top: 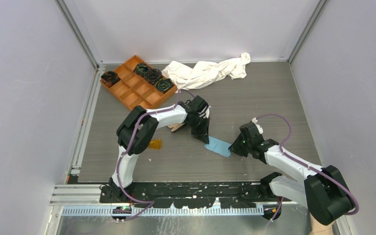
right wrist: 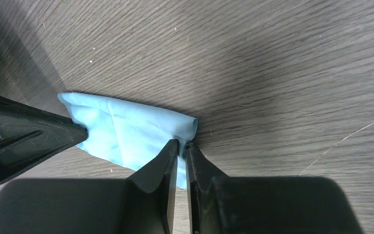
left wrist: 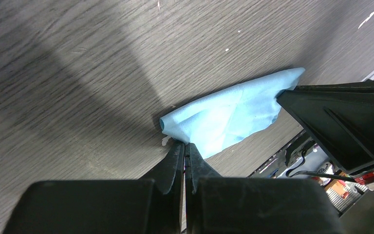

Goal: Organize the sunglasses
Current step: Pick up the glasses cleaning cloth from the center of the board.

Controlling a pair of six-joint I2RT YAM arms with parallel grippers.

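Note:
The sunglasses (top: 155, 144) show as an amber patch on the table, partly hidden by the left arm's elbow. The glasses case (top: 177, 127) is mostly hidden under the left forearm; only a bit of beige lining shows. A light blue cloth (top: 218, 146) lies folded between both grippers. My left gripper (top: 203, 136) is shut on the cloth's left corner, seen in the left wrist view (left wrist: 185, 144) with the cloth (left wrist: 229, 112) ahead. My right gripper (top: 235, 147) is shut on the right corner, seen in the right wrist view (right wrist: 181, 144) on the cloth (right wrist: 126, 131).
An orange compartment tray (top: 133, 88) with several black coiled items stands at the back left. A crumpled white cloth (top: 205, 72) lies at the back. Grey walls close in both sides. A black rail (top: 186, 188) runs along the near edge.

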